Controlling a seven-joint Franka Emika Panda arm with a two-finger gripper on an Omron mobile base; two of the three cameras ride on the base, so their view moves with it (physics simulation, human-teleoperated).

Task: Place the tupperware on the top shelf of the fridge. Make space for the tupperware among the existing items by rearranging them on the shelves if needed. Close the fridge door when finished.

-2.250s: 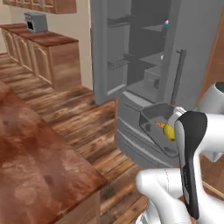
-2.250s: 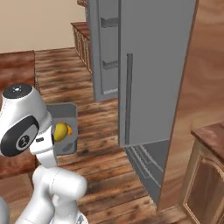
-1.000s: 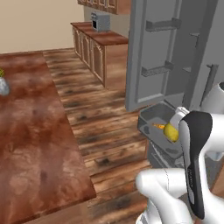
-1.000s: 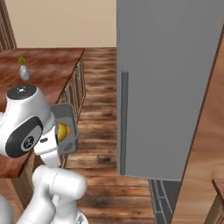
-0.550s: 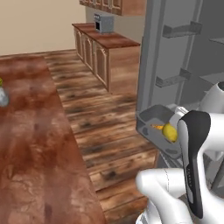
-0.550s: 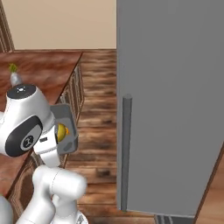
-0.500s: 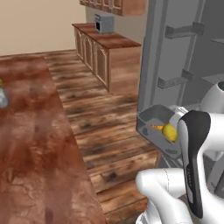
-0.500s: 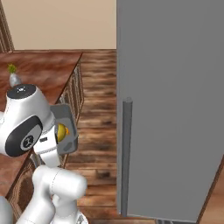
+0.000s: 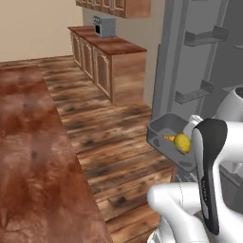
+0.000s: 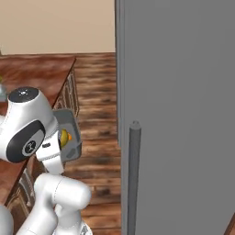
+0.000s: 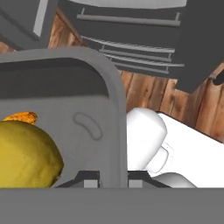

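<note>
The tupperware (image 9: 163, 134) is a small grey tub that hangs in the air in front of the arm, with a yellow food piece (image 9: 182, 142) and an orange bit inside. In the hand view my gripper (image 11: 113, 177) is shut on the tupperware (image 11: 87, 131), its near wall pinched between the two tips, and the yellow piece (image 11: 26, 157) lies at the left. The fridge (image 9: 172, 57) stands open just beyond, door racks (image 9: 203, 38) facing me. In the right base view the tupperware (image 10: 69, 133) sits left of the fridge (image 10: 183, 92) door. The top shelf and the existing items are out of view.
A brown wooden counter (image 9: 33, 156) runs along the left. Wooden cabinets (image 9: 111, 66) with a silver toaster (image 9: 103, 26) stand at the back. The door's vertical handle (image 10: 133, 179) rises close on the right. Grey fridge drawers (image 11: 131, 30) lie below the tub.
The base has driven on, so both base views shifted: the fridge door and its racks stand closer and larger. The tupperware stays held in the same place before the arm.
</note>
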